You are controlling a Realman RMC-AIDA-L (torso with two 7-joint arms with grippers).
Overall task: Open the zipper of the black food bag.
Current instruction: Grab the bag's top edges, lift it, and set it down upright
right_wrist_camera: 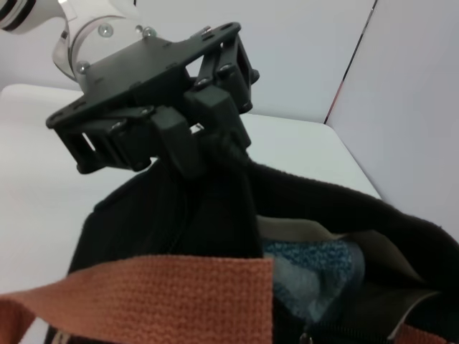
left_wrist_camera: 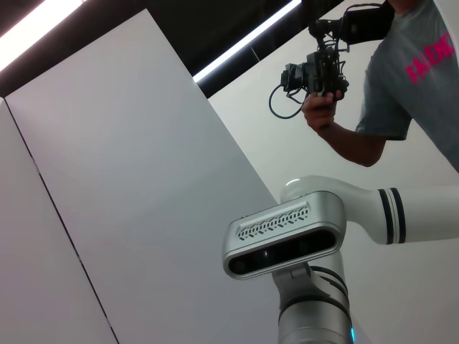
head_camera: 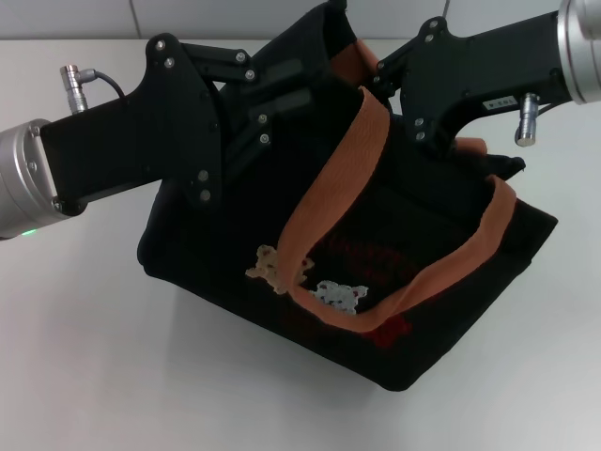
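Zipper-opening step, judged to be midway. Boxy black fabric food bag [head_camera: 216, 244] with orange-brown webbing handles [head_camera: 324, 188] and two small bear patches [head_camera: 268, 266], tilted on the white table [head_camera: 75, 357], filling the middle of the head view.

Left gripper [head_camera: 286, 94], reaching in from the upper left of that view, clamped on a fold of the bag's top edge; seen from the right wrist view [right_wrist_camera: 215, 140] pinching black cloth and lifting it into a peak. Right gripper [head_camera: 390, 89], entering from the upper right, down at the bag's top behind a handle; cannot tell whether closed on anything.

Mouth of the bag parted in the lower right of the right wrist view, with blue knitted cloth [right_wrist_camera: 315, 261] showing inside. Silver pull tab of the zipper not made out with certainty.

Next move, as a judgement: hold the left pinch steady as an anchor, and draw the pull along the track away from it, keeping the fabric taut against bunching.
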